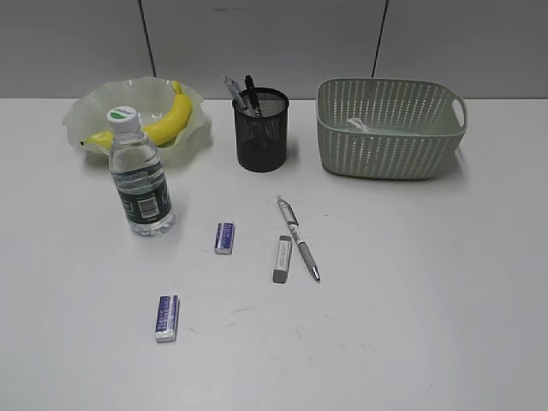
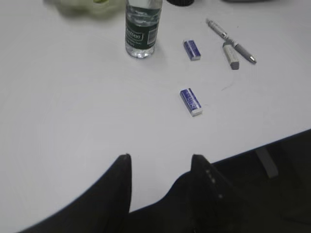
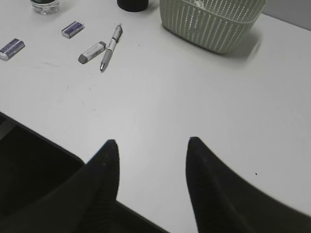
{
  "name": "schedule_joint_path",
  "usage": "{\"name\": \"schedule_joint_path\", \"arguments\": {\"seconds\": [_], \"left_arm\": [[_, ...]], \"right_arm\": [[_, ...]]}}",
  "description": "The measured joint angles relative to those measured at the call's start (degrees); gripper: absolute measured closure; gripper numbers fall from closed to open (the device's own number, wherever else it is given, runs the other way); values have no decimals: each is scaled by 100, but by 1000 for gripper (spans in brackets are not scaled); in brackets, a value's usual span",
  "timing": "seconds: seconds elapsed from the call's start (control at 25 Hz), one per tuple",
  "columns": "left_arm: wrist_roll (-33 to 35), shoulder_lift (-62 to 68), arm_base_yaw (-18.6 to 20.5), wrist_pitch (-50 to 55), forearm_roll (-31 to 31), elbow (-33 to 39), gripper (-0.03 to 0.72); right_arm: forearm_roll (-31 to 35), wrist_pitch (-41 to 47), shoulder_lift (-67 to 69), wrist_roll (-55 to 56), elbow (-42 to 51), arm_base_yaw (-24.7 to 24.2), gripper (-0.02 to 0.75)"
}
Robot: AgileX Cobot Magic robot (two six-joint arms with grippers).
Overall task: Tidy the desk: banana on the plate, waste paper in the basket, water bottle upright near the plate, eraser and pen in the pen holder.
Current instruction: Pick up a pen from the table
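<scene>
The banana (image 1: 171,120) lies in the green plate (image 1: 94,107). Just in front of it the water bottle (image 1: 141,175) stands upright. White waste paper (image 1: 360,125) shows inside the basket (image 1: 390,128). On the desk (image 1: 411,291) lie a pen (image 1: 298,238), a grey eraser (image 1: 282,259) beside it, and two blue-and-white erasers (image 1: 224,237) (image 1: 167,318). The black pen holder (image 1: 261,133) has pens in it. Neither arm shows in the exterior view. My left gripper (image 2: 160,158) hangs open and empty over the desk's front edge. My right gripper (image 3: 153,143) is open and empty too.
The desk's front edge (image 2: 272,138) runs under both grippers, with a dark drop below it. In the right wrist view the basket (image 3: 214,24) is at the far right and the pen (image 3: 111,47) left of centre.
</scene>
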Motion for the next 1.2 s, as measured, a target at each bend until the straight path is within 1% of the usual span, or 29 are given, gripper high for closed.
{"name": "schedule_joint_path", "arguments": {"seconds": [0.16,0.36,0.56,0.72,0.88,1.0,1.2], "left_arm": [[103,-706,0,-55,-18,37,391],[428,-780,0,-249,-38,78,405],[691,-780,0,-509,-79,237,407],[739,-780,0,-544,-81,242,407],[746,-780,0,-549,-88,242,410],[753,-780,0,-549,-88,242,412],[753,-780,0,-549,-88,242,412]], "right_arm": [[-14,-691,760,-5,-136,0,370],[-18,-1859,2171,-90,-321,0,370],[0,-2348,3947,-391,-917,0,370],[128,-2406,5472,-423,-1707,0,370],[462,-2329,6904,-435,-2625,0,370],[694,-1953,7939,-435,-3332,0,370],[767,-1077,9503,-429,-4424,9,370]]}}
